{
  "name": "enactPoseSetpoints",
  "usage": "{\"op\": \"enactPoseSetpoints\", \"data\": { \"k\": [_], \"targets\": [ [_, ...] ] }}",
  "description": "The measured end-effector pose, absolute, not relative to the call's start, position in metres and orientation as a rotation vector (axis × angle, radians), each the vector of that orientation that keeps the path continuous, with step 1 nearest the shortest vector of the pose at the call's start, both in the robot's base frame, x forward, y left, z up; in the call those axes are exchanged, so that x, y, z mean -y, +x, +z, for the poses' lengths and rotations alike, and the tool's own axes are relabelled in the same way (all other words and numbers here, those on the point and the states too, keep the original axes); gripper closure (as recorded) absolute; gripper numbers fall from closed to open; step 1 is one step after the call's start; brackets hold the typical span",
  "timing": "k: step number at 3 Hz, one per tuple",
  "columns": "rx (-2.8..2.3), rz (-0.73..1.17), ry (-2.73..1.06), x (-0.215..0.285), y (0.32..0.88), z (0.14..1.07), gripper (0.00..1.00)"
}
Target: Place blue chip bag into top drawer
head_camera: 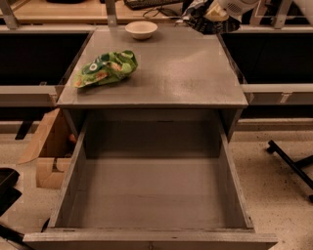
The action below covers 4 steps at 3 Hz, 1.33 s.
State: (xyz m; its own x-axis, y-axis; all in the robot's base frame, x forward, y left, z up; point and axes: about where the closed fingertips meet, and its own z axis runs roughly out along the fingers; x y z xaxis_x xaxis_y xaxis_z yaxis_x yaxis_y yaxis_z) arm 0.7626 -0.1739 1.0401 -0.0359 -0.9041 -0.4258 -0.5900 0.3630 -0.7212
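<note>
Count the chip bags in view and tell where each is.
2. The green chip bag lies left on the cabinet top. The blue chip bag is held by the gripper above the top's far right corner. The top drawer holds none.

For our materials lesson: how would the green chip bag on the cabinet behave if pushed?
The green chip bag looks crumpled and puffy, so probably light and floppy. Lying flat, it would likely slide rather than roll. The gripper, at the cabinet's far-right corner, holds the blue chip bag.

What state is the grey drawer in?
Open and empty: the top drawer is pulled out, its bottom bare. The gripper holds the blue chip bag above the cabinet, far side.
</note>
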Motion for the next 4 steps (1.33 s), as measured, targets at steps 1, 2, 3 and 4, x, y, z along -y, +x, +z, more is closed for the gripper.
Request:
{"op": "enactPoseSetpoints", "data": {
  "k": [1,2,3,4],
  "targets": [
    [-1.732,-0.403,-1.31,0.173,0.678,1.069,1.0],
    [-1.788,-0.332,-1.325,0.179,0.601,1.054,1.0],
    [-1.821,-0.193,-1.374,0.186,0.559,1.008,1.0],
    [-1.751,0.072,-1.489,0.169,0.536,0.928,1.0]
  ]
}}
